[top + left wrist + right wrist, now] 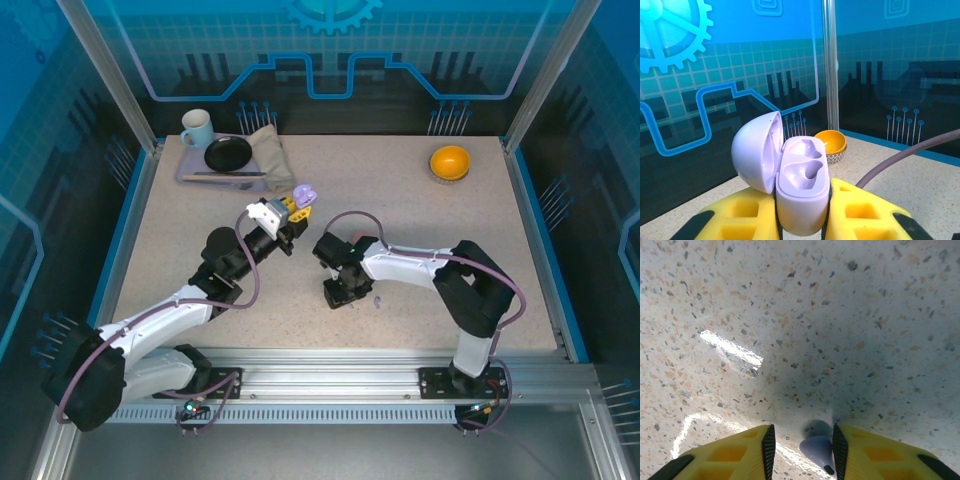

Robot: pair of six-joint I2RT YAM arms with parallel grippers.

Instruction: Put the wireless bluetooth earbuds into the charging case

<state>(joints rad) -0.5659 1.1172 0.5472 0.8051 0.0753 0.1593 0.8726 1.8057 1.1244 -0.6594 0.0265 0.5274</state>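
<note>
My left gripper [293,208] is raised above the table and shut on the pale purple charging case [802,200]. The case's lid [757,157] hangs open to the left and both of its sockets are empty. From above, the case [304,193] shows at the fingertips. My right gripper [340,296] is down at the table, open. A pale purple earbud [817,447] lies on the table between its jaws, against the right pad and apart from the left one. Another tiny purple earbud [377,299] lies just right of that gripper.
An orange bowl [450,161] stands at the back right and is also seen past the case [831,142]. A tray [190,172] at the back left holds a mug [196,127], a black plate and a cloth.
</note>
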